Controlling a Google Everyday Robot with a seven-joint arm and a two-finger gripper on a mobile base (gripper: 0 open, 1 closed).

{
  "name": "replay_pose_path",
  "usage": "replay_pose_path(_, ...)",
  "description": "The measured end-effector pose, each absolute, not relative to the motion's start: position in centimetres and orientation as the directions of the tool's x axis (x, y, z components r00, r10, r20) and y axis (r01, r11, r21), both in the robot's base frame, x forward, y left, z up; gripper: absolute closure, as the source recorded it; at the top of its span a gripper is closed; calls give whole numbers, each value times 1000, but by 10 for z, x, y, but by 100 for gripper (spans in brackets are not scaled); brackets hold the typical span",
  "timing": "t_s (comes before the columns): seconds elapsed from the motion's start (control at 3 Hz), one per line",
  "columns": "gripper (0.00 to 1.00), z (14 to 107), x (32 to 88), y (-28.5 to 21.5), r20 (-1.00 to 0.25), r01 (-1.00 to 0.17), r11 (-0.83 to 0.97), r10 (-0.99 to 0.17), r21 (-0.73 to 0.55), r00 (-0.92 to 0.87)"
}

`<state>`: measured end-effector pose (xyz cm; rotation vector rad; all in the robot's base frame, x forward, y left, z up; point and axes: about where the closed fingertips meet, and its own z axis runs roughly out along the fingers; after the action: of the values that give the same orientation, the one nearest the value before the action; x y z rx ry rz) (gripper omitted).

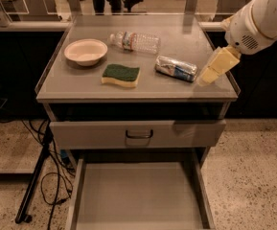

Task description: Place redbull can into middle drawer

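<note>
The redbull can, silver and blue, lies on its side on the right part of the cabinet top. The gripper, pale yellow at the end of a white arm, hangs just right of the can near the top's right edge, apart from it. The middle drawer, wide, shallow and grey, is pulled open below at the bottom of the view, and nothing lies on its flat floor.
A green and yellow sponge, a white bowl and a clear water bottle lie on the top. A closed drawer with a loop handle sits above the open one. Cables and a stand leg are on the floor at left.
</note>
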<state>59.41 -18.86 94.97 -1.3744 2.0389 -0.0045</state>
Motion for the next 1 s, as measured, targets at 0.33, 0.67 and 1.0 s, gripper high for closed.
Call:
replay_pose_path(0.33,0,936,618,-188,-541,-817,459,-811,-349,-224)
replay_pose_path(0.67,0,922,649,-178,-563,-837,432,-804,-335,-190)
replay_pose_path(1.0,0,909,674,-168,-590,-851,422,-788,-312,-174)
